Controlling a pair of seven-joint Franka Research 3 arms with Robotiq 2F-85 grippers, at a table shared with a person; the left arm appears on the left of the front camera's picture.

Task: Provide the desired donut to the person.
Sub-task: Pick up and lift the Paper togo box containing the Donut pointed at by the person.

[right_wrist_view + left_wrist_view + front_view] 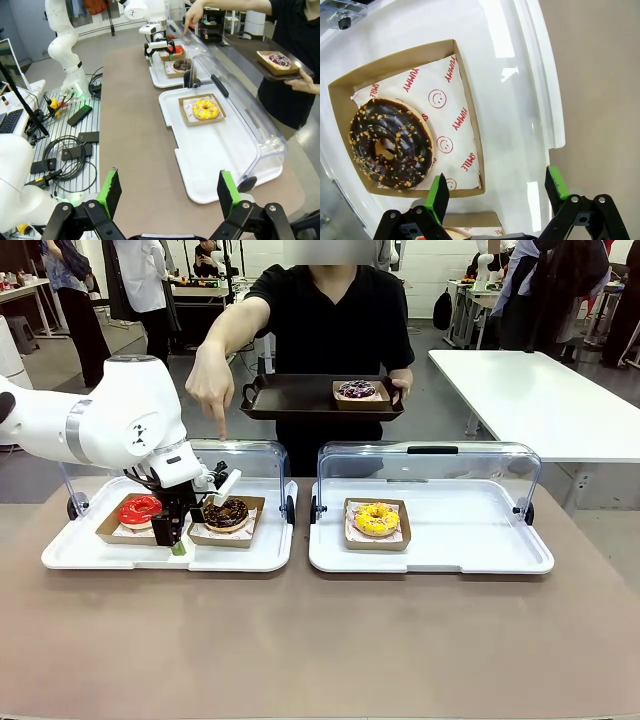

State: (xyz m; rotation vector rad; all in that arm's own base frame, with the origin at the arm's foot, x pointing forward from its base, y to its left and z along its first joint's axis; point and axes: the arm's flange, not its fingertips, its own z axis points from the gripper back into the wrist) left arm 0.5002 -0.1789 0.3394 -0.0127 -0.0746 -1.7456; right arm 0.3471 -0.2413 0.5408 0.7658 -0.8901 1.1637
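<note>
Over at 9 o'clock on the worktop (320,640), the left tool (177,536) is down low on the left white tray (100,553), between the red donut (140,509) and the chocolate donut (227,512). Its jaws are wide and hold nothing. From the left wrist, a corner of the brown box (395,55) under the chocolate donut shows between the two green fingers (439,197), but I cannot tell if they touch it.

At 12 o'clock the person (330,315) aims a pointing hand (208,380) down at that tray. The finger is right over the chocolate donut, so I think that is the one wanted. The person also holds a black tray (290,400) with a purple donut (357,390) on it, so one donut looks handed over already.

At 3 o'clock the yellow donut (377,519) lies in the right white tray (450,552) with its clear lid (430,465) up. The right tool (168,192) hangs high near the 3 o'clock end of the worktop, well apart from the trays, jaws wide, holding nothing.

Most of the job is left, I think: pinch the brown box, lift it, carry it to 12 o'clock and set it on the black tray. None of that is done yet
</note>
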